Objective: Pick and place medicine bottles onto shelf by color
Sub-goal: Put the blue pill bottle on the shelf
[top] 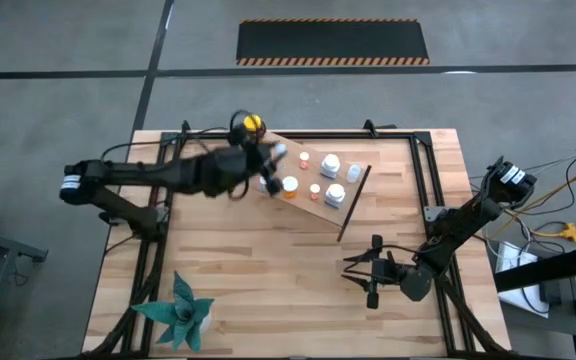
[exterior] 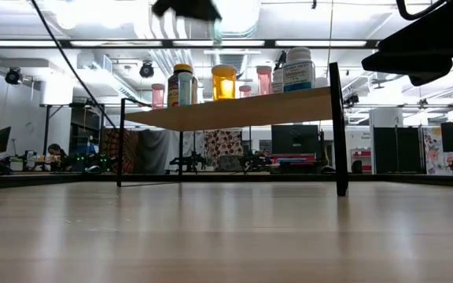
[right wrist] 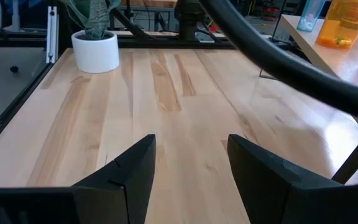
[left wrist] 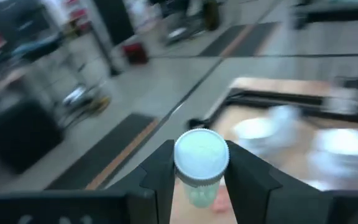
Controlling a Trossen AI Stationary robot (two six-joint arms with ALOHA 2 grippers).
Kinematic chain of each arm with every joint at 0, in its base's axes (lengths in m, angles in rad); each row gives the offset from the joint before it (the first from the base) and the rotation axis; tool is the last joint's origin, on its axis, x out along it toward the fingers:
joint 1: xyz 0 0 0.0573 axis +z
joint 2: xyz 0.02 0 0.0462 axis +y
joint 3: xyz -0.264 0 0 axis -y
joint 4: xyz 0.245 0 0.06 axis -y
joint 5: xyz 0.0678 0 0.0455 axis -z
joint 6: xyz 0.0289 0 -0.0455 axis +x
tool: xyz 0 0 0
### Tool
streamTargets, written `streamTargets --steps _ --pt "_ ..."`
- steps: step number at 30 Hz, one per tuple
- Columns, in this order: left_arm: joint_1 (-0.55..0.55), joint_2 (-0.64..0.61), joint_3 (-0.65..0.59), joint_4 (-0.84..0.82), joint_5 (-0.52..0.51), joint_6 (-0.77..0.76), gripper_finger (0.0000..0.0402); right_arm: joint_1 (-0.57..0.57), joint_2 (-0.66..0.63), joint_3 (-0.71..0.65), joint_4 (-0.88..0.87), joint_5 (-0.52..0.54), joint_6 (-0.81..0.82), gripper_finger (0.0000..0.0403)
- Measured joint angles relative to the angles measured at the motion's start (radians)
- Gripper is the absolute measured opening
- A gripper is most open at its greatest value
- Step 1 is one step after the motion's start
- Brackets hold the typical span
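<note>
The left gripper (left wrist: 199, 180) holds a small white-capped bottle (left wrist: 201, 163) tightly between its fingers above the shelf (top: 353, 196), probably to put it beside the other bottles by color, while the right gripper (top: 371, 272) waits open over the table (top: 268, 260).

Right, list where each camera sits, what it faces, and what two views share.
High: overhead, straight down; both arms, shelf.
Low: tabletop height, level across; shelf legs, arm parts above.
Left wrist: past left gripper, shut on white-capped bottle.
Right wrist: past open right gripper, across bare tabletop.
Shared: high and low both show the amber bottle.
</note>
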Motion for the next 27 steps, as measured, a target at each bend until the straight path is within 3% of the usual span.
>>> streamTargets --steps 4,8,27 --pt "0.110 0.026 -0.045 -0.006 0.003 -0.086 0.0101 0.000 0.000 0.000 -0.002 0.000 0.000 0.0192" --pt "0.145 0.064 -0.096 -0.009 0.016 -0.135 0.0101 0.000 0.000 0.000 -0.002 0.000 0.000 0.0192" --pt "0.149 0.167 -0.110 -0.002 0.013 -0.214 0.0101 0.000 0.000 0.000 -0.002 0.000 0.007 0.0192"
